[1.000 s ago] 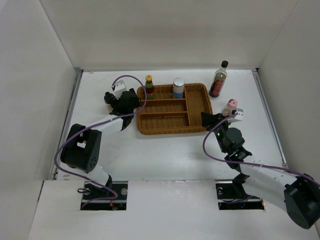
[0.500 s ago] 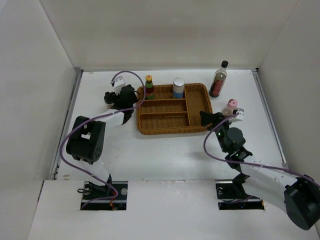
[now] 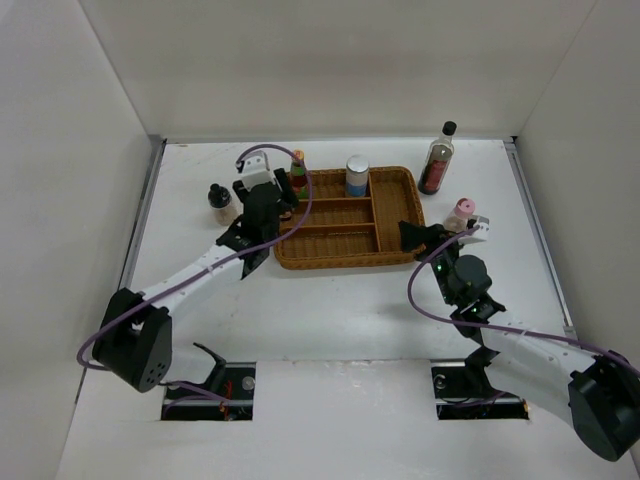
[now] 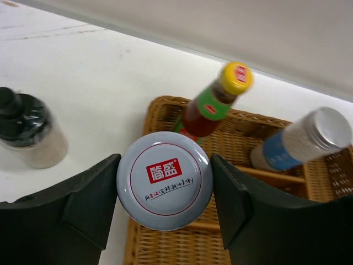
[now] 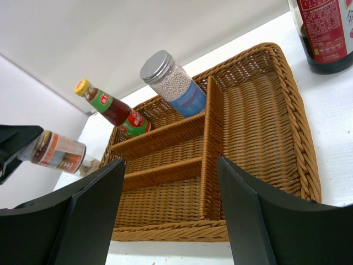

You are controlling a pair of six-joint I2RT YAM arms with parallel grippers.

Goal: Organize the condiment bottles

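My left gripper (image 3: 272, 192) is shut on the short red-white-lidded jar (image 4: 164, 180) and holds it above the left edge of the wicker tray (image 4: 265, 182). The jar also shows in the right wrist view (image 5: 55, 150). The yellow-capped red-green bottle (image 3: 298, 172) and the silver-lidded blue-label bottle (image 3: 357, 176) stand in the tray's back compartments. The black-capped tan jar (image 3: 218, 200) stands on the table left of the tray. The tall dark bottle (image 3: 437, 160) and the pink-capped bottle (image 3: 461, 213) stand right of the tray. My right gripper (image 3: 432, 236) is open and empty at the tray's front right corner.
The tray (image 3: 395, 215) has two bare long compartments at the front left and a bare large one on the right. White walls close in the table on the left, back and right.
My left gripper has risen and moved right from beside the black-capped tan jar to the tray's left edge, carrying the red-white-lidded jar. The right arm has not moved.
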